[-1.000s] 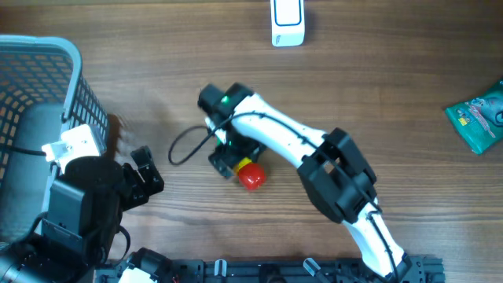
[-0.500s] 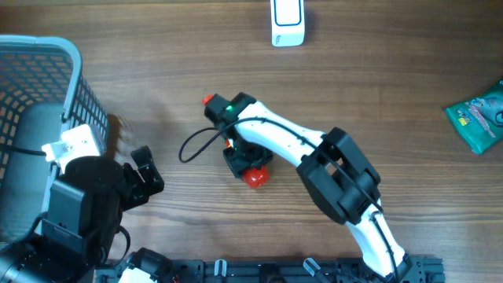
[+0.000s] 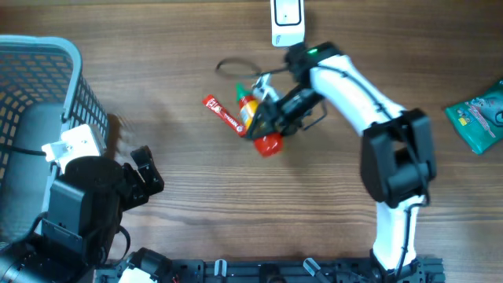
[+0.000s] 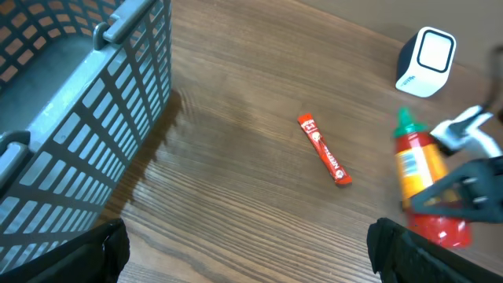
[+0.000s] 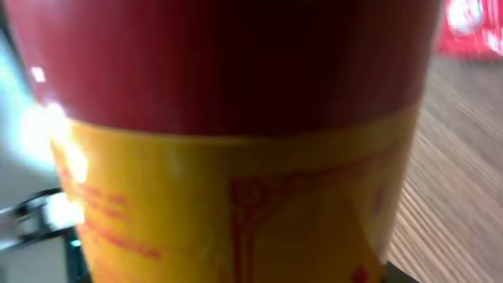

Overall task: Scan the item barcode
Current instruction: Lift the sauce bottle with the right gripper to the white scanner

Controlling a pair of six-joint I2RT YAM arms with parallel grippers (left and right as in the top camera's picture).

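One sauce bottle point(image 3: 250, 112) point(image 4: 416, 169) point(image 5: 236, 157): red body, green cap, yellow label, held near the middle of the table point(image 3: 181, 228).
Bottle axis: in the overhead view the long axis runs from 11 o'clock to 5 o'clock, with the cap at the 11 o'clock end and the red base at the 5 o'clock end. I cannot tell whether it is clear of the wood.
Right gripper point(image 3: 266, 126): clamped across the bottle's lower body, fingers part-way in and pressed to both sides. Its wrist view is filled by the bottle.
Bottle against scanner point(image 3: 287, 21) point(image 4: 426, 61): the white scanner stands at 1 o'clock of the bottle, near but apart. The cap points off to 11 o'clock, not at it.
Label writing: red print and a thin red ornamental line on yellow, too blurred to read in any view.
Sachet point(image 3: 223, 115) point(image 4: 323, 148): a red stick with white lettering that cannot be read, lying at 9 o'clock of the bottle. Its axis runs roughly 10 to 4 o'clock. The left wrist view shows it apart from the bottle.
Left gripper point(image 3: 148, 171): at 8 o'clock of the table, fingers spread wide with only bare wood between them.
Basket point(image 3: 47, 55) point(image 4: 118, 94): grey-blue mesh at 9 o'clock, just beside the left arm.
Green packet point(image 3: 479, 116): at the 3 o'clock edge, well apart from the bottle, its print unreadable.
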